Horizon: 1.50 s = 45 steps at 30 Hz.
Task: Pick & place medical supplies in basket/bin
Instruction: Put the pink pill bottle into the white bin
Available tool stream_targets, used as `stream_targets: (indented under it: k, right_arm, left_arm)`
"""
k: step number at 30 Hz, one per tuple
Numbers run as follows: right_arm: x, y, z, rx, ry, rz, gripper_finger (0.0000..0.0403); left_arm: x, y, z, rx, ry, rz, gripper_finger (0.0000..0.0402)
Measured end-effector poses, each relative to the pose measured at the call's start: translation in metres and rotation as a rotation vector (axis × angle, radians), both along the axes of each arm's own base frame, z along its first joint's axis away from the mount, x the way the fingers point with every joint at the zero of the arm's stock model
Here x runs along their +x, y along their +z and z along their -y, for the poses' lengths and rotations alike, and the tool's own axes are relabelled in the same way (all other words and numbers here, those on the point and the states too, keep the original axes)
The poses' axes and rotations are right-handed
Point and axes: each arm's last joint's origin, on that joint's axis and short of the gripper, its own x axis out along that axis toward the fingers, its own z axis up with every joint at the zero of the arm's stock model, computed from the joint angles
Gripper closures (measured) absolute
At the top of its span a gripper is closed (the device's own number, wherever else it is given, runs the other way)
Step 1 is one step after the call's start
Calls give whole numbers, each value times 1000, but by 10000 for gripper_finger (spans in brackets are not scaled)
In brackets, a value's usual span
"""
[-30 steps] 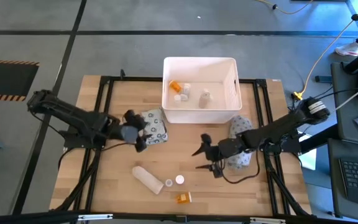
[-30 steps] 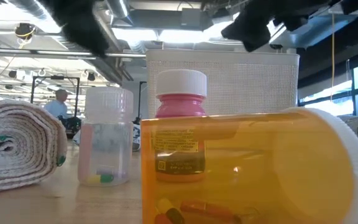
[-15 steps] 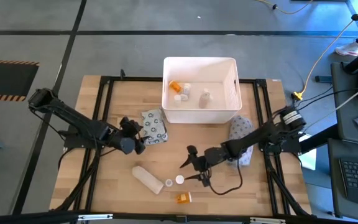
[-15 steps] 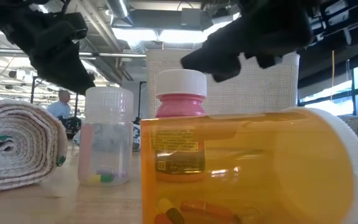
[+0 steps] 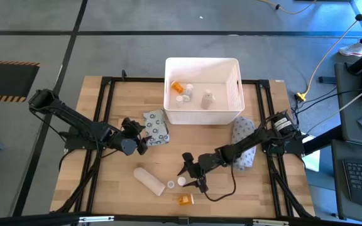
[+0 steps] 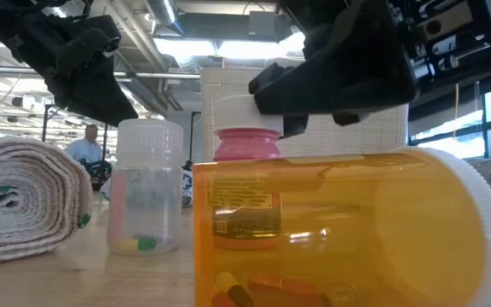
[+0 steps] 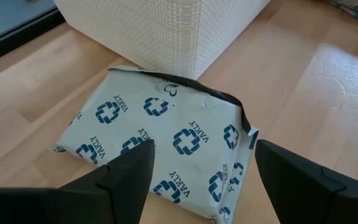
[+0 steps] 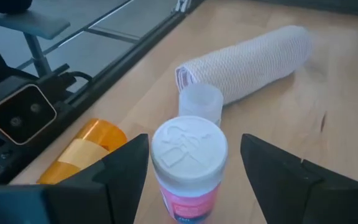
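Now
Right gripper (image 5: 191, 174): moved down and forward from beside the bin to the front cluster; fingers spread, straddling the pink bottle (image 8: 188, 163), not yet clenched.
Left gripper (image 5: 141, 134): spread wide, parked over the grey packet (image 7: 160, 151), nothing grasped.
Bin (image 5: 237, 100): holding an orange bottle (image 5: 177, 86) and white pieces.
Meaning: closing on the pink bottle looks next; roll (image 5: 149, 180), clear vial (image 6: 146, 198), orange bottle (image 5: 185, 200) left on the table.

Clear vial (image 8: 201, 102), roll (image 8: 247, 62) crowd pink bottle (image 8: 188, 163); sides free.
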Motion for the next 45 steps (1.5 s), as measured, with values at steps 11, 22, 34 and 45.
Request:
stream_targets:
  k: [11,22,34,45]
  right_arm:
    - [0,0,0,1,0,2,195]
    - [0,5,0,9,0,21,233]
    - [-37,131,38,-58,-65,247,232]
    - [-75,245,138,-268,-485,564,231]
  left_arm:
    - [0,0,0,0,0,0,130]
    - [0,0,0,1,0,-1,131]
    - [0,0,0,26,-21,-19,132]
    - [0,0,0,36,-30,-26,130]
